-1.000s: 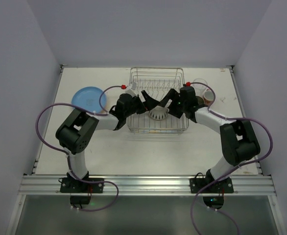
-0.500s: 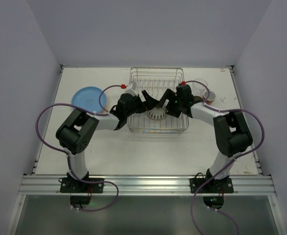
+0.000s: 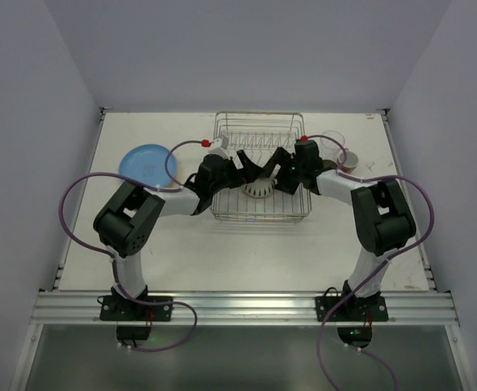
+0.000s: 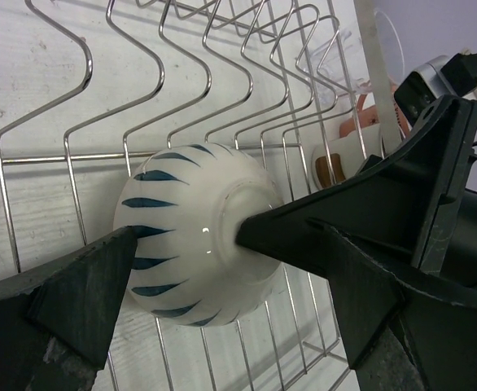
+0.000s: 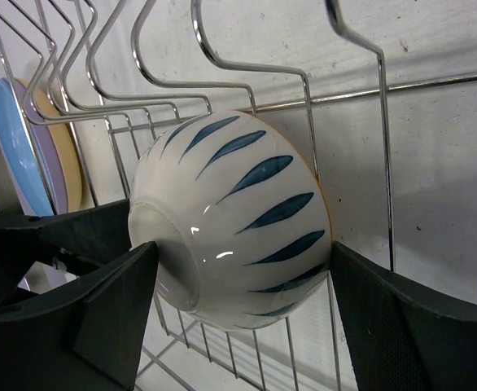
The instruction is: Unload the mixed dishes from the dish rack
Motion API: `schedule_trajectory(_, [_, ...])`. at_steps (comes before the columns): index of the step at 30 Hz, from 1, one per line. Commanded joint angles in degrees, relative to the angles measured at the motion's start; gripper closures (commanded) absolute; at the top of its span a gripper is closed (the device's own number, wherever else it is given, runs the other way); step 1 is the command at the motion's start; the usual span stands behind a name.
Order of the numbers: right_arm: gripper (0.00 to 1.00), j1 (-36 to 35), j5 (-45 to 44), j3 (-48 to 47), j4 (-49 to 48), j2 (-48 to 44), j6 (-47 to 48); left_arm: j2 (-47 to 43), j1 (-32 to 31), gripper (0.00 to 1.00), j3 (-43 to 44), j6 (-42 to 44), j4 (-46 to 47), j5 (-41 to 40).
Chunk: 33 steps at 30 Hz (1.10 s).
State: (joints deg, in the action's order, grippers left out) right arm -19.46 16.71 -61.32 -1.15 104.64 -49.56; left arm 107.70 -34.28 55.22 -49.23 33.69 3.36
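Observation:
The cream bowl with blue stripes (image 3: 257, 189) lies tipped on its side inside the silver wire dish rack (image 3: 259, 130). My right gripper (image 5: 245, 248) is shut on the bowl (image 5: 238, 220), with one finger (image 5: 100, 301) on its foot and the other (image 5: 409, 326) at its rim. My left gripper (image 4: 230, 236) is open around the same bowl (image 4: 190, 236). Its left finger (image 4: 76, 301) rests against the bowl's side. The right arm's finger sits between the bowl and my other left finger. In the top view both grippers, left (image 3: 248, 173) and right (image 3: 273, 173), meet over the bowl.
A stack of plates with the blue plate (image 3: 145, 163) on top lies on the table left of the rack; it also shows in the right wrist view (image 5: 6, 138). A clear tumbler (image 3: 333, 142) and a reddish-brown cup (image 3: 348, 160) stand right of the rack.
My right gripper has moved left and further into the rack, up to the bowl. The bowl has shifted slightly left. The left arm has barely moved.

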Motion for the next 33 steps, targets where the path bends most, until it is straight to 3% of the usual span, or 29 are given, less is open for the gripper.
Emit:
schedule_trajectory(1, [0.17, -1.1, 2.3, 2.5, -4.1, -1.4, -1.9, 0.1, -1.3, 0.00, 1.5, 1.7, -1.7, 0.2])
schedule_trajectory(12, [0.20, -1.1, -2.3, 6.9, -7.6, -8.0, 0.1, 0.7, -1.4, 0.00, 2.3, 1.9, -1.6, 1.3])
schedule_trajectory(20, [0.25, -1.3, -6.7, 10.3, -10.9, -12.1, 3.9, -4.2, -1.4, 0.00, 2.2, 4.8, -5.0, 0.2])
schedule_trajectory(33, [0.37, -1.4, -4.8, 14.9, -19.1, -16.4, 4.4, -9.6, -0.9, 0.00, 1.6, 5.2, -6.7, 3.4])
